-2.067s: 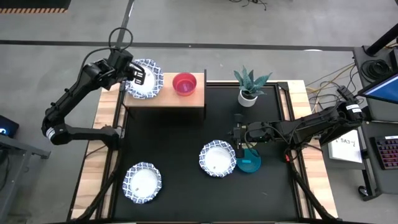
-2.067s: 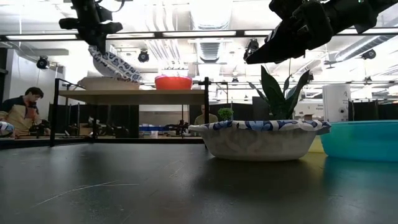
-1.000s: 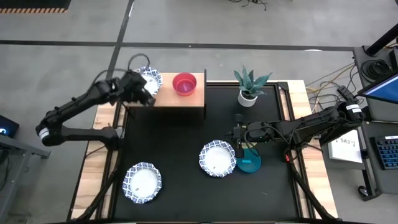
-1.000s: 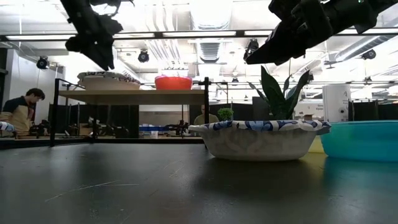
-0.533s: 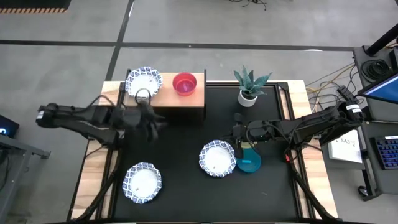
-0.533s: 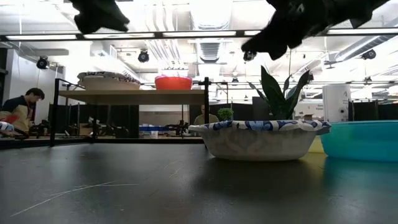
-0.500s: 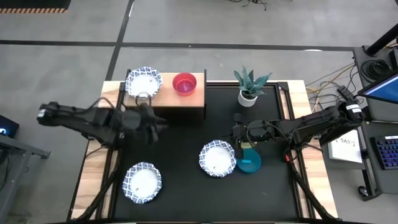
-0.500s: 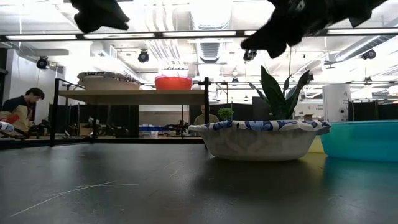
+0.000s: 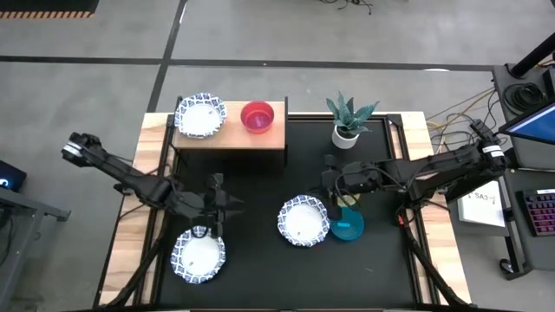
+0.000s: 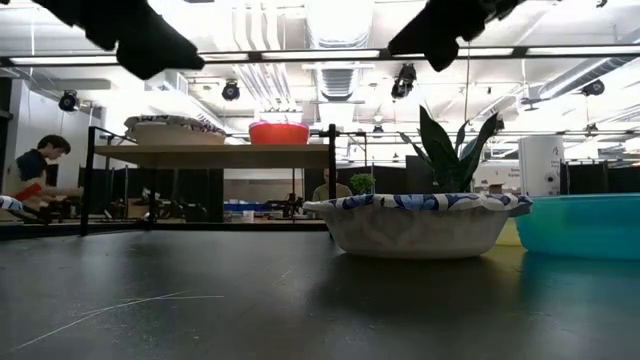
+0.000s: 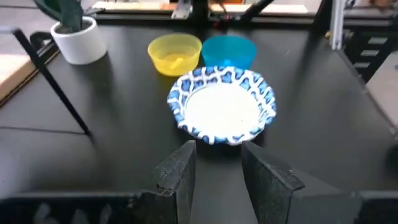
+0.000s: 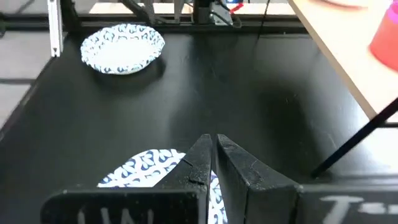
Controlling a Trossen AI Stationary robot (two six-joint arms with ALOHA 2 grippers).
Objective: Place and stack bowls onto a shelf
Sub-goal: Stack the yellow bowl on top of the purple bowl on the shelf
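My left gripper (image 9: 214, 206) hangs open and empty over the mat, just beside the near patterned bowl (image 9: 198, 254), pointing past it toward the middle patterned bowl. My right gripper (image 12: 212, 158) seems nearly closed, holding nothing.

A grey floor (image 9: 286, 35) crossed by a dark line fills the top of the high view. At right, a desk holds a keyboard (image 9: 539, 212). In the low view, ceiling light strips (image 10: 300, 54) span the top; a seated person (image 10: 35, 175) is at far left.
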